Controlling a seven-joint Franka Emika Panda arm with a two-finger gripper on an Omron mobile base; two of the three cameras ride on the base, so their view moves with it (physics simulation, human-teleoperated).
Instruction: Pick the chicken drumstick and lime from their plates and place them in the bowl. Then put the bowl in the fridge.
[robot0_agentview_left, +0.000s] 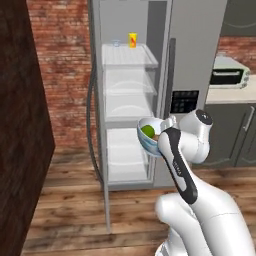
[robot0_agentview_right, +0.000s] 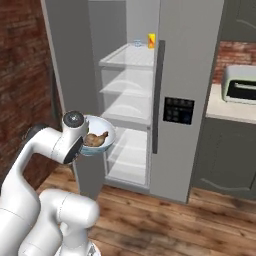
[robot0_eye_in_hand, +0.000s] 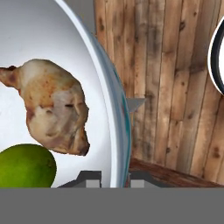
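Clamped on the rim of the bowl (robot0_eye_in_hand: 114, 109) before the open fridge (robot0_agentview_left: 130, 95), with chicken drumstick (robot0_eye_in_hand: 52, 107) and lime (robot0_eye_in_hand: 26, 166) inside; could tip, seemingly, if clipping a shelf.

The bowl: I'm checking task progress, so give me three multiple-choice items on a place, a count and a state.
1. Where is the bowl?
A. on a fridge shelf
B. held up before the open fridge
C. on the floor

2. How many food items lie in it?
A. one
B. two
C. three

3. The gripper is
A. wide open
B. shut on the bowl's rim
C. holding the lime

Key: B, it hangs at the arm's end, outside the shelves; B, chicken drumstick and lime; B, the tips straddle the rim.
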